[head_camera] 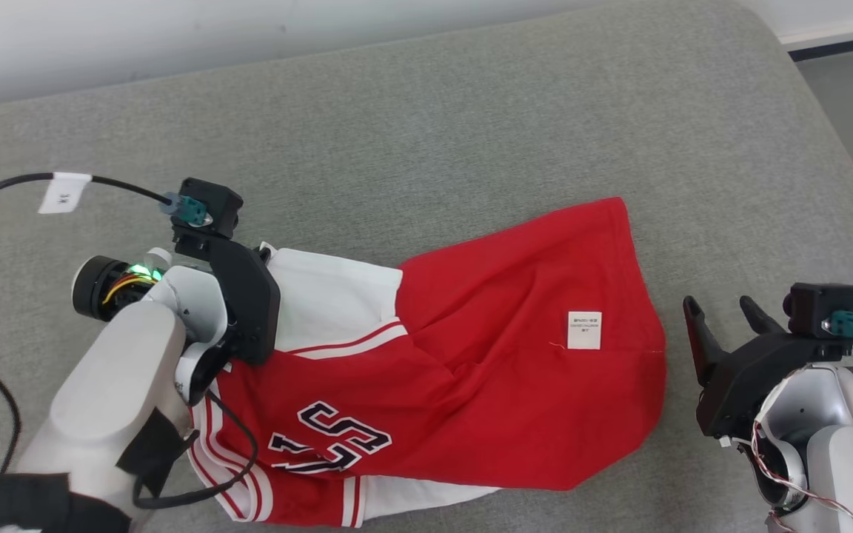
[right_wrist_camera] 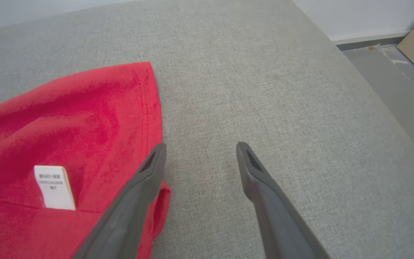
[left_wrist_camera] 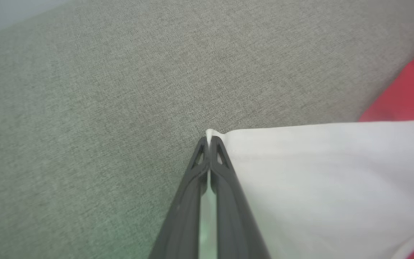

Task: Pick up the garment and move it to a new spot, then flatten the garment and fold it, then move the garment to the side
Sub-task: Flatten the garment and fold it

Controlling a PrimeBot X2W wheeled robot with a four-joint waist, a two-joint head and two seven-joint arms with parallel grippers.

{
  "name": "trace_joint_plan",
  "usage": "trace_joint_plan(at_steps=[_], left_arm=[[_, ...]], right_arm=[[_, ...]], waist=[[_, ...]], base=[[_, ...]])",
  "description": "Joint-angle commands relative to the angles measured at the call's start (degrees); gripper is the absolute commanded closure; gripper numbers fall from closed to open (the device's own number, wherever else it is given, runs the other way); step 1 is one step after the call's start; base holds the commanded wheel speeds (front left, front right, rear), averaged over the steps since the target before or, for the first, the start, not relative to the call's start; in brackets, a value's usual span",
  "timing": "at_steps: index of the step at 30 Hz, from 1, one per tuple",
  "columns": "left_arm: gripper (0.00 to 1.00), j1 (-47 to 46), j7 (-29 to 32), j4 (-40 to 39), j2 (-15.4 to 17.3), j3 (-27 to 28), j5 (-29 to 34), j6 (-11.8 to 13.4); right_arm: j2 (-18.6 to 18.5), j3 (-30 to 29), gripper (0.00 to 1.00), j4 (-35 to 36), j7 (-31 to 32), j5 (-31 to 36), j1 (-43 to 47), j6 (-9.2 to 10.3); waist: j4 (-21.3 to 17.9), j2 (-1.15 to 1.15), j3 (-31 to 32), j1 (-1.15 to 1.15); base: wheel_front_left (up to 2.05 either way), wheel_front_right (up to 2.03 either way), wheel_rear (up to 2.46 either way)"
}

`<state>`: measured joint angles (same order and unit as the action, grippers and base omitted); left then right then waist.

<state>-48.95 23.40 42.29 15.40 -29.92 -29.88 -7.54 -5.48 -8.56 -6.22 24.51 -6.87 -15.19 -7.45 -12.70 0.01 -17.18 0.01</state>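
Where our left gripper (left_wrist_camera: pixel 210 144) meets the garment (head_camera: pixel 486 348), its two fingers are pressed together on a corner of the white panel, and a sliver of cloth pokes out past the tips. From that pinch the garment spreads away to the gripper's right over the grey upholstered surface (head_camera: pixel 426 126), white first, then red, with dark lettering nearer the robot. Our right gripper (head_camera: pixel 723 309) stands with fingers wide apart and nothing between them, just beside the red hem. In the right wrist view one finger overlaps the hem's edge; we cannot tell whether it touches. A white label (head_camera: pixel 584 330) lies on the red cloth, left of that gripper.
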Motion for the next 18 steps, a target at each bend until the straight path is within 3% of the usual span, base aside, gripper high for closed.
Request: trace_joint_plan(at_steps=[1, 12, 14, 16, 17, 18], left_arm=[[1.00, 1.2, 0.2, -1.9, 0.9, -0.9, -1.9, 0.2], [1.00, 2.6, -0.2, -6.0, 4.0, -2.7, -6.1, 0.2], [1.00, 3.1, -0.4, -5.9, 4.0, -2.8, -6.4, 0.2], [1.00, 3.4, -0.6, -5.8, 4.1, -2.8, -6.8, 0.2], [1.00, 3.4, -0.6, -5.8, 4.1, -2.8, -6.9, 0.2], [1.00, 3.4, -0.6, -5.8, 4.2, -2.8, -7.0, 0.2]], right_arm=[[0.5, -0.6, 0.00, -0.5, 2.1, 0.6, -0.5, -0.08], [2.0, 1.6, 0.00, 2.8, 10.8, -2.0, 3.9, -0.08], [2.2, 1.5, 0.11, 3.7, 11.8, -1.9, 5.2, -0.08], [2.4, 1.8, 0.12, 4.5, 12.3, -2.3, 5.8, -0.08], [2.4, 1.9, 0.30, 4.7, 12.5, -2.3, 5.9, -0.08], [2.4, 2.0, 0.34, 4.8, 12.7, -2.2, 5.9, -0.08]], waist=[[0.9, -0.01, -0.2, -0.01], [2.5, -0.01, 0.2, -0.01], [2.5, -0.01, 0.5, -0.01], [2.5, -0.01, 0.7, -0.01], [2.4, -0.01, 0.7, -0.01], [2.4, -0.01, 0.8, -0.01]], base=[[0.00, 0.00, 0.00], [0.00, 0.00, 0.00], [0.00, 0.00, 0.00], [0.00, 0.00, 0.00], [0.00, 0.00, 0.00], [0.00, 0.00, 0.00]])
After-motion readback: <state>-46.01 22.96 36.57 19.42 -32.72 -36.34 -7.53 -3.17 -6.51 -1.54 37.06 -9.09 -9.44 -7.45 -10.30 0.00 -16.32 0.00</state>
